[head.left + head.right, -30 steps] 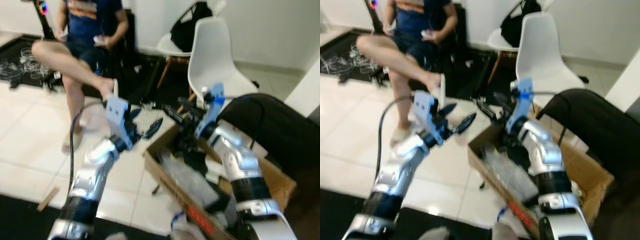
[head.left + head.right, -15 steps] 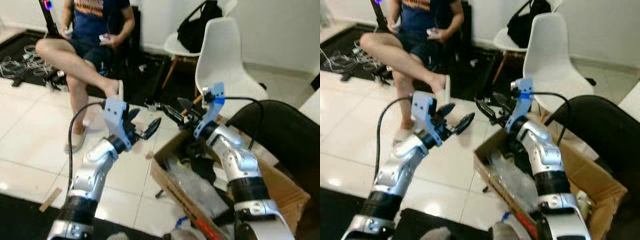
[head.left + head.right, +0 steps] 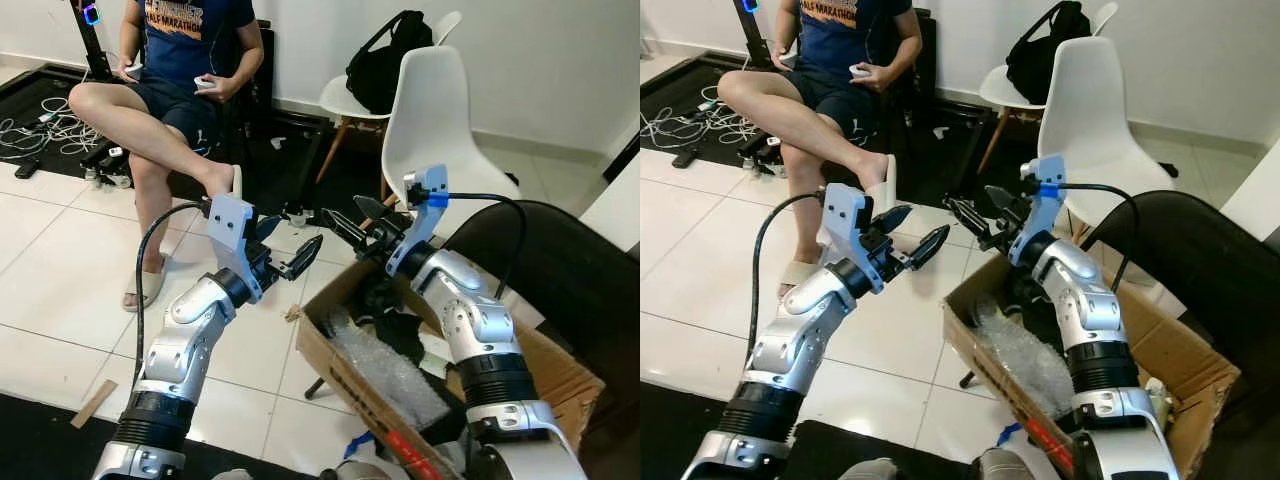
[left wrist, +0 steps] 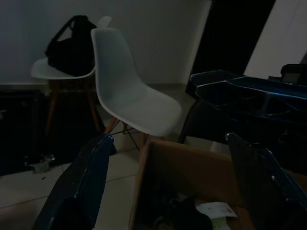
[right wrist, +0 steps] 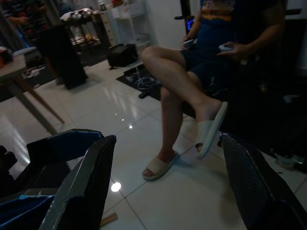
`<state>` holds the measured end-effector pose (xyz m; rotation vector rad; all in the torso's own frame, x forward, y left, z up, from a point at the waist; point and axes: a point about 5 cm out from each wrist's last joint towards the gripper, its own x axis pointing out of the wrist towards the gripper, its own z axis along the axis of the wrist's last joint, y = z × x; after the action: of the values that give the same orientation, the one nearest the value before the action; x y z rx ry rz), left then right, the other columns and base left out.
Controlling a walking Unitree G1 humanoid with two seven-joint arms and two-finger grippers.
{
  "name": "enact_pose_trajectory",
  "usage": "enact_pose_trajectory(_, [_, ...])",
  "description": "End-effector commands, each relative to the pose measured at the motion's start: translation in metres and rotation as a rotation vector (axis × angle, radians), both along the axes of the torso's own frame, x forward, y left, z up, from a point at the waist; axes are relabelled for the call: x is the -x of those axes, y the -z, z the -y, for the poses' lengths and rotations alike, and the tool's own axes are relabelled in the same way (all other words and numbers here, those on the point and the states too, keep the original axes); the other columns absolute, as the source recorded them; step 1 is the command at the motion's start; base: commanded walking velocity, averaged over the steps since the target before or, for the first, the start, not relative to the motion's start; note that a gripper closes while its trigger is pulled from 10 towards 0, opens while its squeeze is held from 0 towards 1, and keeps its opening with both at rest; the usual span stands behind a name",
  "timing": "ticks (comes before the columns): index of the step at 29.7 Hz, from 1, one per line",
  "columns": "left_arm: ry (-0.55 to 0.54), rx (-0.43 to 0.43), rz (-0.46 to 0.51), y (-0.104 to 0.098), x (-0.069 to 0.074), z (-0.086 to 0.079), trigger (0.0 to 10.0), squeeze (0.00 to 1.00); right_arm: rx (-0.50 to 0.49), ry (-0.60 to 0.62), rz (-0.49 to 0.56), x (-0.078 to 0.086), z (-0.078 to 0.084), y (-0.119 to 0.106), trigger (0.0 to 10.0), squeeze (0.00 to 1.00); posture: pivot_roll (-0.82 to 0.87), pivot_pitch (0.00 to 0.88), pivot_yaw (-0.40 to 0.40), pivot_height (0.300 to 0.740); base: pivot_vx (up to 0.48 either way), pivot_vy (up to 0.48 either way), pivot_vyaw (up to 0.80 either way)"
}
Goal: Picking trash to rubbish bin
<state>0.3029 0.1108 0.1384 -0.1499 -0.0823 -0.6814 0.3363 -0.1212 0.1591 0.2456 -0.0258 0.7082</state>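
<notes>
Where the frame's lower right begins, a cardboard box (image 3: 345,375) sits on a black chair, bubble wrap (image 3: 385,365) inside. Mid-frame: left gripper (image 3: 285,250), jaws open, empty, above floor; right gripper (image 3: 350,220), jaws open, empty, over the box's far corner. Behind: white chair (image 3: 435,120). Upper left: seated person (image 3: 175,60).

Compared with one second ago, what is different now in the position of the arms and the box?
Little has changed among the things themselves. The whole picture has shifted and sharpened, so the camera moved, not the objects. Both grippers, left and right, remain raised above the floor beside the cardboard box, jaws open and empty. Nothing was grasped or released. The bubble wrap stays in the box; the seated person keeps the same pose.
</notes>
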Motion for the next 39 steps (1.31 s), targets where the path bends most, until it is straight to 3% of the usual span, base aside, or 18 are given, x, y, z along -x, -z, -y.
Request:
enact_pose_trajectory(1, [0.018, -0.011, 0.002, 0.0019, 0.0021, 0.003, 10.0, 0.0, 0.005, 0.001, -0.013, 0.0001, 0.0011, 0.0012, 10.0, 0.0, -0.03, 0.0, -0.043, 0.74, 0.0, -0.458, 0.0])
enact_pose_trajectory(25, [0.022, -0.011, -0.015, 0.0035, 0.0014, 0.0039, 10.0, 0.0, 0.004, 0.003, -0.017, -0.0002, 0.0015, 0.0023, 10.0, 0.0, -0.02, 0.0, -0.045, 0.74, 0.0, -0.03, 0.0])
enact_pose_trajectory(32, [0.027, -0.018, -0.011, 0.0035, 0.0015, 0.0047, 10.0, 0.0, 0.003, 0.003, -0.018, -0.0003, 0.0013, 0.0023, 10.0, 0.0, -0.02, 0.0, -0.045, 0.74, 0.0, 0.331, 0.0])
enact_pose_trajectory(39, [0.023, -0.012, -0.007, 0.003, 0.0017, 0.0043, 10.0, 0.0, 0.001, 0.003, -0.018, -0.0004, 0.0013, 0.002, 10.0, 0.0, -0.02, 0.0, -0.045, 0.74, 0.0, 0.0, 0.0])
